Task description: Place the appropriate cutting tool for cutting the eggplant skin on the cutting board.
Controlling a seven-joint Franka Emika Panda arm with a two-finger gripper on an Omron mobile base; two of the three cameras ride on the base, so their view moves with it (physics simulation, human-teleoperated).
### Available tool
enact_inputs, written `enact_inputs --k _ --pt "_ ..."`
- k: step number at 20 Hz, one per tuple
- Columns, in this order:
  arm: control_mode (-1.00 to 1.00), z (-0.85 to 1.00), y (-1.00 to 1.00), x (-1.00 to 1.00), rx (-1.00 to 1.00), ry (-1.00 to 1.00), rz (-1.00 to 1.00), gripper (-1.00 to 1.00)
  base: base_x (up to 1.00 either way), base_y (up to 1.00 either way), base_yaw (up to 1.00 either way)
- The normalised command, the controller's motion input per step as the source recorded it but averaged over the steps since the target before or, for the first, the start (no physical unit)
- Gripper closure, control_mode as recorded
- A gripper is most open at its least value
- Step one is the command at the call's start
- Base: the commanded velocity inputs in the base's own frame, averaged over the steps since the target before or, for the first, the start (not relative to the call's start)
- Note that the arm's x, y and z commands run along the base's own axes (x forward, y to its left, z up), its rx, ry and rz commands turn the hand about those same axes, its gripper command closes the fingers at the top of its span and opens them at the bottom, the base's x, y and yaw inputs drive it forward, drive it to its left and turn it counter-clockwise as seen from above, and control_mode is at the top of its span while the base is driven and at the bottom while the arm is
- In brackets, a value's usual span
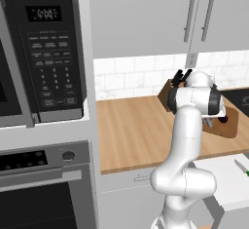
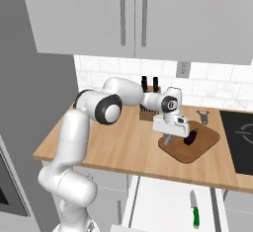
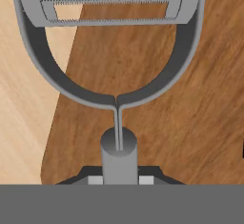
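Left base: gripper (image 1: 210, 122) down over board (image 1: 228, 125), eggplant (image 1: 223, 120) just at its 3 o'clock.
Right base: gripper (image 2: 169, 138) clamped on peeler (image 2: 169, 140), hanging over board (image 2: 197, 149)'s near-left part; eggplant (image 2: 191, 137) at 3 o'clock, apart.
Hand: fingers (image 3: 95, 179) shut on peeler (image 3: 114, 51) handle; blade at 12, above board (image 3: 190, 123) edge, counter (image 3: 24, 99) at 9.
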Motion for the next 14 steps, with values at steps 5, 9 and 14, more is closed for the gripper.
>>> enact_inputs --k 5,9,14 --pt "-1.0 -0.12 0.0 0.09 0.0 0.0 0.0 -1.0 0.0 0.0 0.0" --pt "-1.0 0.09 0.0 -0.01 0.0 -0.06 0.0 -1.0 0.0 0.0 0.0" --pt "-1.0 0.46 0.01 -0.09 0.0 -0.14 0.0 -1.0 0.0 0.0 0.0"
